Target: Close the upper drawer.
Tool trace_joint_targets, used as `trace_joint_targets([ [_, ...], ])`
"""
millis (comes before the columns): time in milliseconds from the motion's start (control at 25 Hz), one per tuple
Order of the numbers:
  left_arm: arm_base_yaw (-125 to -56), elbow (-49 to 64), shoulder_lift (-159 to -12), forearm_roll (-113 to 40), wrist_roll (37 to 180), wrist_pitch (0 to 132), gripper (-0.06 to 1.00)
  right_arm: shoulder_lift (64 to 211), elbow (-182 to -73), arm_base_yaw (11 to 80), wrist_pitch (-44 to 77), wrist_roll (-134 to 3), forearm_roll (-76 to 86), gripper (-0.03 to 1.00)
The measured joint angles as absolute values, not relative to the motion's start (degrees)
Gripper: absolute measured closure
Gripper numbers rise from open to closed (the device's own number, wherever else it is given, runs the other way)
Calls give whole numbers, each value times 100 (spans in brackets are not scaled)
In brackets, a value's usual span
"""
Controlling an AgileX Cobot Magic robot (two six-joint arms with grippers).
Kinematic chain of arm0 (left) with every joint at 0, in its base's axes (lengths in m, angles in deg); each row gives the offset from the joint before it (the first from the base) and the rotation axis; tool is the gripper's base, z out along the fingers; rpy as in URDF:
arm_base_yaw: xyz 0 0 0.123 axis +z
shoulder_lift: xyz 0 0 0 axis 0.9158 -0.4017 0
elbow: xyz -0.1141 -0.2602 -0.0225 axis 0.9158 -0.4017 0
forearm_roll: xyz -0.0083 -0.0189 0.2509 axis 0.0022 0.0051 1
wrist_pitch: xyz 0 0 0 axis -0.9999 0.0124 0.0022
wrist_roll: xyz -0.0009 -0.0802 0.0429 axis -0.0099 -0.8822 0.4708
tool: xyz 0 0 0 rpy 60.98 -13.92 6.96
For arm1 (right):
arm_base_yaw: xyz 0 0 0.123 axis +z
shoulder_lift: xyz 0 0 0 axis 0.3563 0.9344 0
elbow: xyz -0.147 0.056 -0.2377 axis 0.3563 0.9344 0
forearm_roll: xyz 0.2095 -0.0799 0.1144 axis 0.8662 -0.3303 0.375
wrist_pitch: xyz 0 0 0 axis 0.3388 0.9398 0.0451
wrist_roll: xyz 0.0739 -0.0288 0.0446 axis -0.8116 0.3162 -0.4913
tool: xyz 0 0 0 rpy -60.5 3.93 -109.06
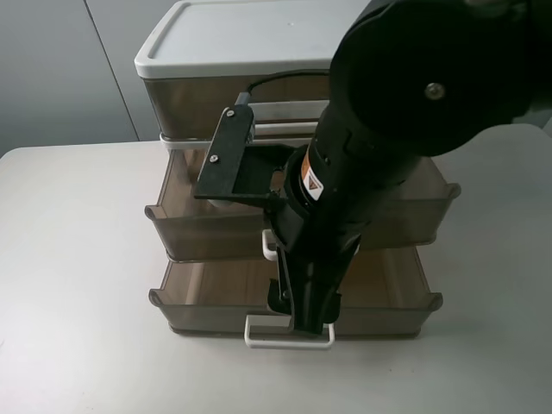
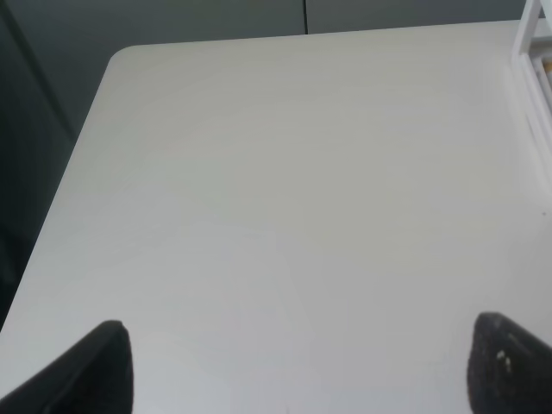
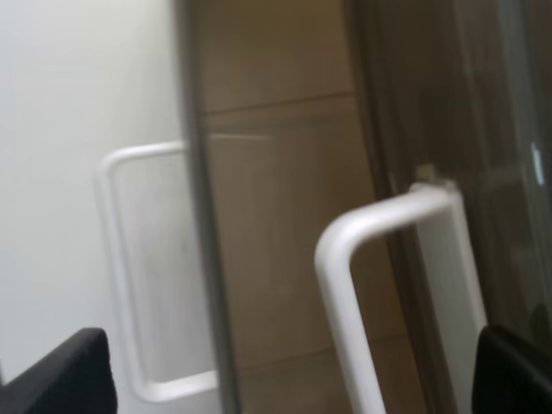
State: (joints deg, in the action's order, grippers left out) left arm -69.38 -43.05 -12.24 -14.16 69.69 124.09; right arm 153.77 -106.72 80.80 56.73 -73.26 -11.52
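The upper drawer [image 1: 405,211], the middle one of three smoky-brown drawers, stands pulled out partway. Its white loop handle [image 1: 268,246] shows beside my right arm and large in the right wrist view [image 3: 371,233]. My right gripper [image 3: 285,379] is open, with dark fingertips [image 3: 60,371] at both sides, close in front of that handle and holding nothing. In the exterior view the arm's lower end [image 1: 306,319] reaches down across both open drawer fronts. My left gripper [image 2: 293,371] is open and empty over bare table.
The lowest drawer [image 1: 216,297] is pulled out further, its white handle [image 1: 259,338] at the front and also in the right wrist view [image 3: 121,259]. The top drawer [image 1: 190,103] under the white lid [image 1: 241,34] is shut. White table [image 1: 78,285] surrounds the unit.
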Motion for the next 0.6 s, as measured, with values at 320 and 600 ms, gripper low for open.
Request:
trace_joint_targets([
  [320, -6938, -4305, -1224, -1416, 6969, 12409, 20, 14728, -10672, 8250, 5927, -7404, -1254, 34],
  [600, -6938, -4305, -1224, -1416, 6969, 12409, 20, 14303, -10672, 8367, 6796, -7002, 264, 34],
])
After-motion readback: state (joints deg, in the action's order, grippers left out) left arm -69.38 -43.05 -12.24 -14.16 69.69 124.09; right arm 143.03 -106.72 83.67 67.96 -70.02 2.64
